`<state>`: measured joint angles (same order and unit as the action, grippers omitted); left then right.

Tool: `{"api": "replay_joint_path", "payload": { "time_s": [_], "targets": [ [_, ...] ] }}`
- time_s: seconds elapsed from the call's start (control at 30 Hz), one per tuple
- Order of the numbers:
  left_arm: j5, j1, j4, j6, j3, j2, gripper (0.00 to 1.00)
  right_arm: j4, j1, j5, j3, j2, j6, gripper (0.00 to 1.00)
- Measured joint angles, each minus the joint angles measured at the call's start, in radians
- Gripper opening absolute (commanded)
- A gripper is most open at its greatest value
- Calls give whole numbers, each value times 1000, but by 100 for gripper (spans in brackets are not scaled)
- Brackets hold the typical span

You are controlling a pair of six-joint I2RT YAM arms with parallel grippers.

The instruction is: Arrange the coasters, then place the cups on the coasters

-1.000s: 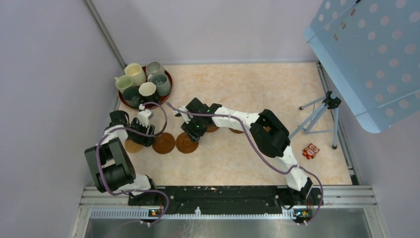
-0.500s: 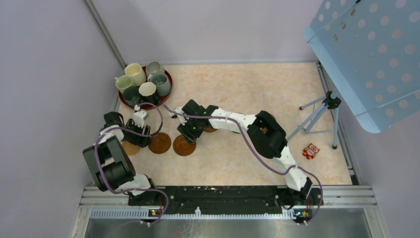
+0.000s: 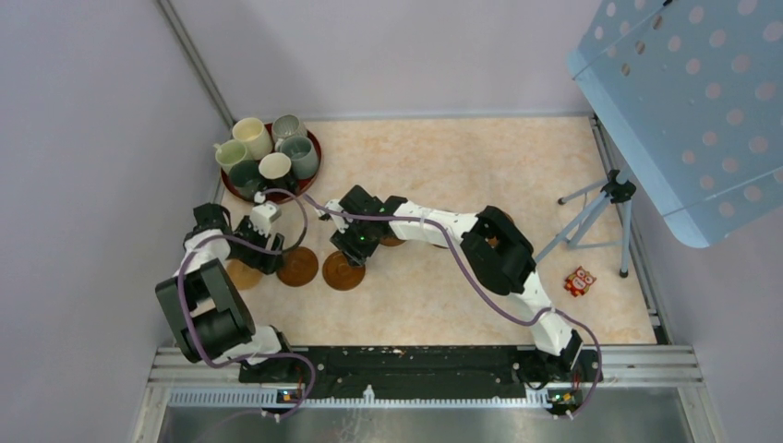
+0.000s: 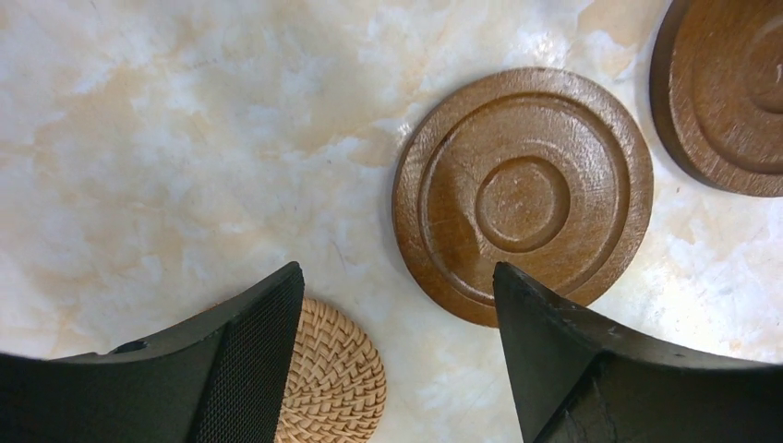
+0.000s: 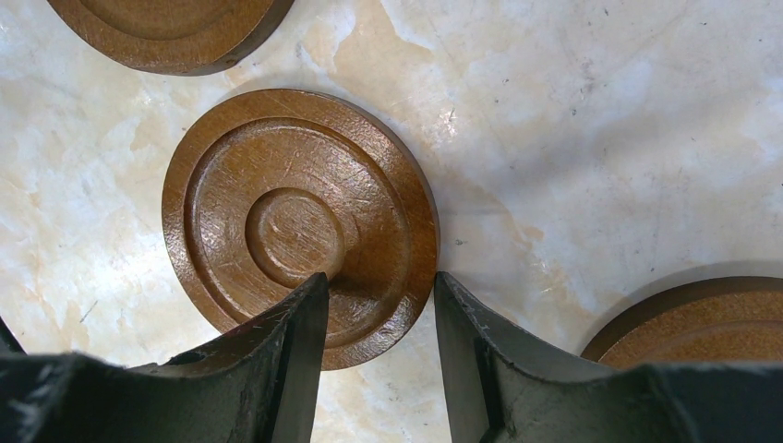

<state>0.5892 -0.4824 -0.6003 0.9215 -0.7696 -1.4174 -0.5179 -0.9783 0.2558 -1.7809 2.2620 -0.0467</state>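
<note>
We see three coasters in a row across the near left of the table [image 3: 480, 166]. All lie flat with the ringed face up. They are round, so they have no long axis and point no way. Only the row has a direction, and it runs left to right.

The tan coaster [image 3: 242, 273], a woven one, is at the left end. The second coaster [image 3: 298, 266] lies near it and apart from it. The third coaster [image 3: 343, 271] is just beside that, across a narrow gap.

The left gripper [image 3: 265, 258] hangs over the left end of the row, its fingers spread wide with nothing between them. In its wrist view [image 4: 397, 272] the tan coaster [image 4: 337, 374] is partly hidden under one finger. The second coaster [image 4: 523, 196] lies ahead, its near edge overlapped by the other fingertip; we cannot tell if they touch. The third coaster [image 4: 729, 92] shows at the right edge.

The right gripper [image 3: 355, 251] is down on the third coaster [image 5: 286, 212]. Its fingers [image 5: 379, 277] stand narrow, one on the disc's face and one against its outer edge, the rim pinched between them.

Other coasters [image 3: 394, 240] show partly from under the right arm.

The cups [image 3: 251, 137] stand upright, mouths up, packed together on the tray [image 3: 317, 143] in the far left corner. Their handles are too small for us to read.
</note>
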Motion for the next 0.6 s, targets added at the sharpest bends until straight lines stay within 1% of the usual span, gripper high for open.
{"api": "replay_joint_path", "payload": {
  "time_s": [0.13,0.23,0.37,0.47,0.6],
  "targets": [
    [12,25,-5,-3,-31,-3,87,2,2,2,1,0,4,46],
    [22,53,2,-6,-55,-27,88,6,2,4,7,-4,5,46],
    [24,100,20,-11,-61,-68,86,13,5,8,19,-9,6,46],
    [26,126,24,-14,-64,-100,82,18,6,12,34,-18,7,46],
    [35,140,19,-1,-74,-139,78,24,12,18,56,-32,6,46]
  ]
}}
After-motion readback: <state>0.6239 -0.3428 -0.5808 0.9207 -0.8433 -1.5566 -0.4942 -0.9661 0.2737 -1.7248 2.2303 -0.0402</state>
